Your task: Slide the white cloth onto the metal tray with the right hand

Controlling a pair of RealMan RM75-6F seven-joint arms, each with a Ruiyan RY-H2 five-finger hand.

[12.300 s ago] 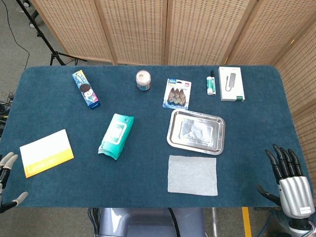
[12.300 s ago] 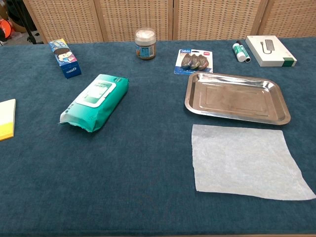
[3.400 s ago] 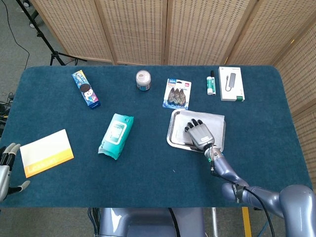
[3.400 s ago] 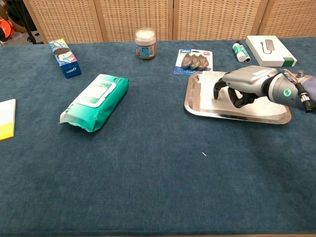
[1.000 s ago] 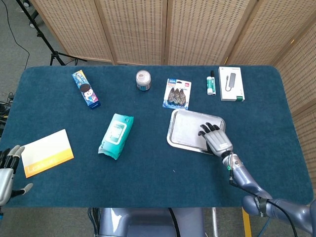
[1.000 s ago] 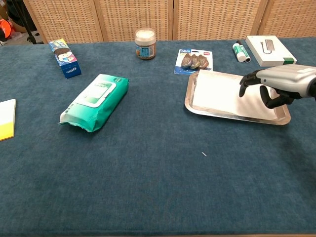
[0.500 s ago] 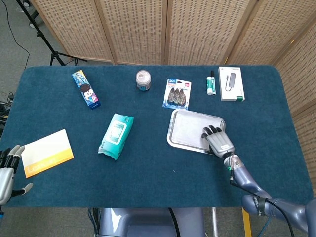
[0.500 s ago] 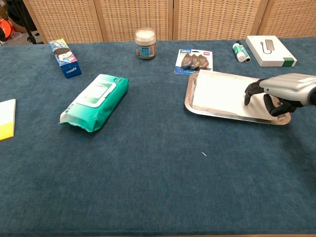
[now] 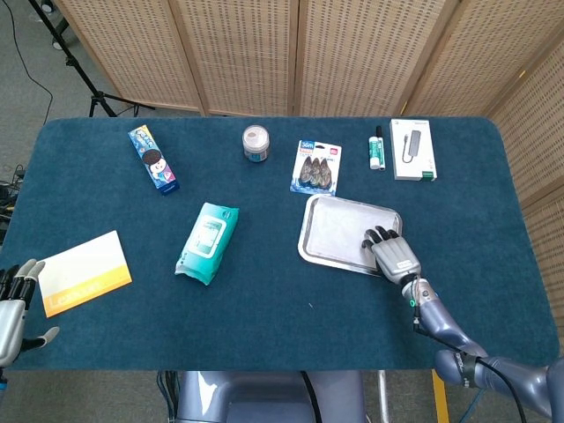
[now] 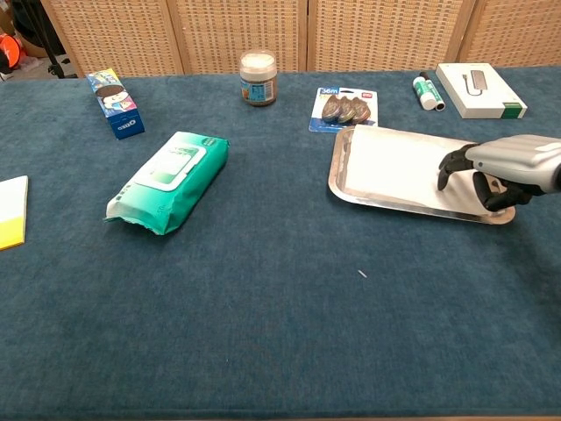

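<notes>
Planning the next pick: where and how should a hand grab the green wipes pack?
Probably across the middle of the wipes pack, fingers over its two long sides, coming from above. It lies flat and tilted on the table, soft and bulging, with bare cloth on both sides. The right hand is nearer.

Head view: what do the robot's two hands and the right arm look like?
The right hand has a silver-grey metallic back and black fingers, on a glossy blue-grey arm with a small green light at the wrist. The left hand shows a silver palm with pale grey, dark-jointed fingers.
</notes>
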